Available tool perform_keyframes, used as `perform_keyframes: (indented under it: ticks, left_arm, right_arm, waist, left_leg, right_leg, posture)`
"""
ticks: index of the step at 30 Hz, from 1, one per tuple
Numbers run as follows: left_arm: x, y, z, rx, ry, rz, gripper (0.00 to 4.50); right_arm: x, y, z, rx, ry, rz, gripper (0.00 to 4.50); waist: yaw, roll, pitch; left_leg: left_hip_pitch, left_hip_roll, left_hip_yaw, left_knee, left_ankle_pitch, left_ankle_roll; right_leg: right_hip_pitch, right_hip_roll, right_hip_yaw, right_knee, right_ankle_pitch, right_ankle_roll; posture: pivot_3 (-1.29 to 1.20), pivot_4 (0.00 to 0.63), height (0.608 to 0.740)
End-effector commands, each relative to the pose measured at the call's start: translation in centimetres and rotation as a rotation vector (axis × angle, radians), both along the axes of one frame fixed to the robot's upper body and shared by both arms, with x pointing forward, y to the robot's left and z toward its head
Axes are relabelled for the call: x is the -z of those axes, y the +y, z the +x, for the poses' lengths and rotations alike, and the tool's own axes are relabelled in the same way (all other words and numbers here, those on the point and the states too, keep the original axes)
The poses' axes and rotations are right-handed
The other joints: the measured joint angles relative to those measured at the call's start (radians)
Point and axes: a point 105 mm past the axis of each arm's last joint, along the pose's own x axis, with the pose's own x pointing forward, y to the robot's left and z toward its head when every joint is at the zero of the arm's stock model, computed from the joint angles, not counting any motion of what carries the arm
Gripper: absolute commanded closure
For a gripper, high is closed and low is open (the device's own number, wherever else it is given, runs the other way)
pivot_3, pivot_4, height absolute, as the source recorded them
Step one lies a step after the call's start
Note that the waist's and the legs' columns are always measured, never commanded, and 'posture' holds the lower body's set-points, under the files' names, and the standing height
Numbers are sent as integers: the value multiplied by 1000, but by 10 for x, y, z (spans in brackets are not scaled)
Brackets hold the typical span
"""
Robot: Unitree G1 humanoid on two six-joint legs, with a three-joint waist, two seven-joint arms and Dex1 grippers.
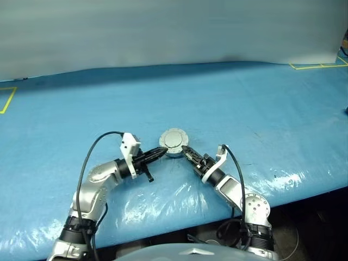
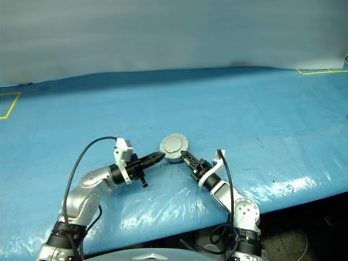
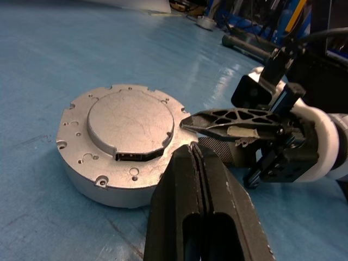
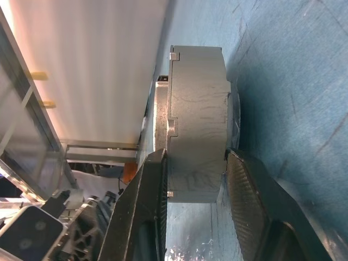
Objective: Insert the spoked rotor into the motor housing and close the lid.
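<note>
the motor housing [image 1: 174, 144] sits on the blue table cover [image 1: 261, 103], and everything else is best placed from it. its lid [image 3: 130, 122] lies flat on top with the plain light-grey outer face and small dots upward, so the closing step looks done; no spoked rotor lies loose near the housing, which suggests it is already inside, though the shut lid hides the interior and that cannot be checked. the right gripper [image 4: 193, 179] reaches in from the housing's near right side and its two fingers straddle the housing's wall, one above the lid edge and one beneath the base, gripping the body. the left gripper [image 1: 161, 153] comes from the housing's near left, its fingers pressed together on nothing, the tips just beside the rim. judged from this, little remains: perhaps pressing the lid fully home, then letting go and pulling both arms away without dragging the housing.
</note>
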Motion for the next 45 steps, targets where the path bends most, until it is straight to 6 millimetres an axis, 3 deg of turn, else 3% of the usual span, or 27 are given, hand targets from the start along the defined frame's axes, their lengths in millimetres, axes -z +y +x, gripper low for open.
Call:
perform_keyframes:
  ticks: [1, 6, 11, 17, 22, 25, 31, 36, 45]
  left_arm:
    - [-16, 20, 2, -72, -18, -44, 4500]
    - [-13, 37, 5, -177, 62, -121, 4500]
    - [-3, 47, 1, -250, 205, -291, 4500]
    - [2, 52, -9, -281, 269, -404, 2571]
    - [-16, 46, -15, -247, 262, -597, 855]
    - [-23, 33, -21, -196, 244, -612, 13]
    - [-23, 22, -20, -179, 254, -636, 13]
    - [-16, 16, -6, -198, 305, -698, 13]
    - [-37, -9, 7, -92, 249, -780, 13]
  right_arm:
    - [-9, 4, 1, 4, -16, 74, 3293]
    - [-32, 4, 5, 27, -93, 167, 3293]
    - [-75, 17, 8, -23, -239, 245, 3293]
    - [-100, 24, 6, -74, -307, 289, 3293]
    - [-111, 30, 1, -123, -337, 279, 3293]
    - [-113, 32, -1, -143, -342, 269, 3293]
    - [-115, 35, -6, -187, -363, 238, 3293]
    - [-115, 37, -6, -204, -367, 221, 3293]
    - [-112, 40, -9, -230, -353, 196, 3293]
  waist:
    - [0, 1, 0]
    - [1, 0, 3]
    - [-1, 3, 7]
    - [1, 2, 10]
    - [6, 1, 11]
    - [6, 1, 11]
    - [7, 1, 11]
    - [8, 1, 11]
    - [8, 1, 11]
  left_leg:
    - [0, 0, 0, 0, 0, 0]
    - [-1, -2, 1, 0, 0, 0]
    - [-2, -2, 2, 0, 0, 0]
    - [-3, -1, 2, -2, 0, 0]
    - [-3, -2, 2, -2, 0, 0]
    - [-3, -2, 2, -2, 0, 0]
    - [-3, -3, 2, -2, 0, 0]
    - [-3, -7, 2, -1, 0, 0]
    - [-3, -8, 2, -1, 0, 0]
  right_leg:
    - [0, 0, 0, 0, 0, 0]
    - [0, -1, 1, -1, 1, 1]
    - [-2, -1, 2, -1, 2, 3]
    - [-3, 0, 2, -1, 3, 6]
    - [-3, -1, 2, -2, 3, 6]
    - [-3, 0, 2, -2, 3, 6]
    - [-3, 0, 2, -2, 3, 5]
    - [-3, 0, 1, -1, 2, 4]
    - [-3, 0, 2, -2, 3, 6]
  posture:
    - [0, 150, 740]
    - [0, 150, 740]
    - [0, 150, 740]
    - [0, 150, 740]
    - [0, 150, 740]
    - [0, 150, 740]
    - [0, 150, 740]
    - [0, 150, 740]
    - [0, 150, 740]
